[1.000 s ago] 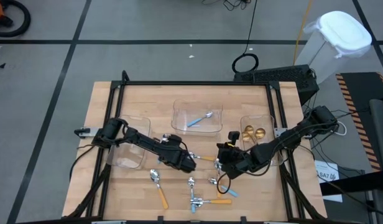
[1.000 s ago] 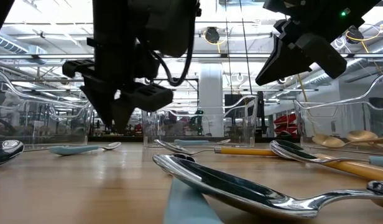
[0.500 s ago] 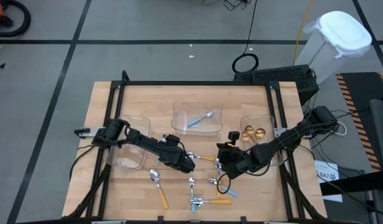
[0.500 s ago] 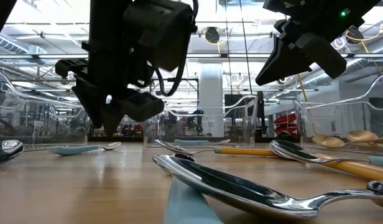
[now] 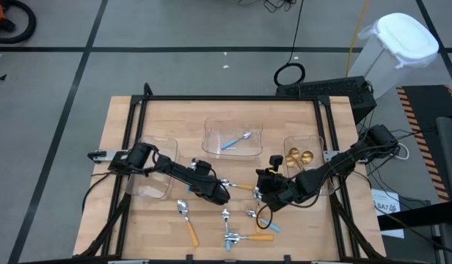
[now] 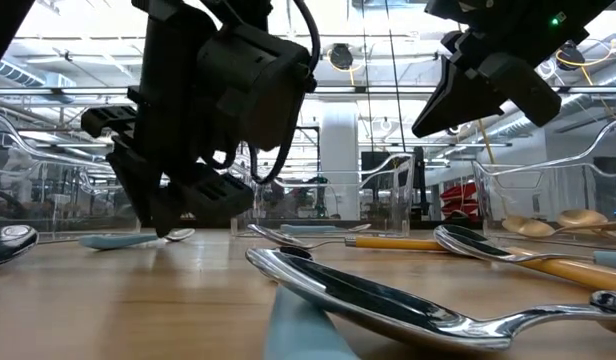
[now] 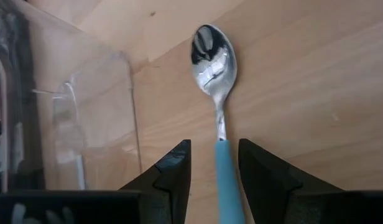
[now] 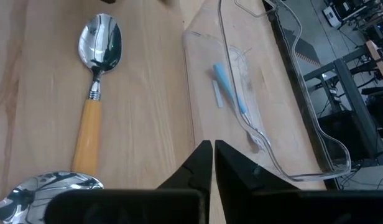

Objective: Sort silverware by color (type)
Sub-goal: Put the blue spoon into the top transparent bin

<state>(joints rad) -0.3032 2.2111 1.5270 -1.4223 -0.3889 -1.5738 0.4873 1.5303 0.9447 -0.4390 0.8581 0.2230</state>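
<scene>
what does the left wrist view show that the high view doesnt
Only the left wrist view shows the left tool open, its fingers either side of a blue-handled spoon's handle. Only the high view shows the right tool, the gold spoons in the right tray, and orange-handled spoons. Both show the wooden table and a clear tray.

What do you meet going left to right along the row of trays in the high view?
Left tray → middle tray holding a blue spoon → right tray holding gold spoons.
</scene>
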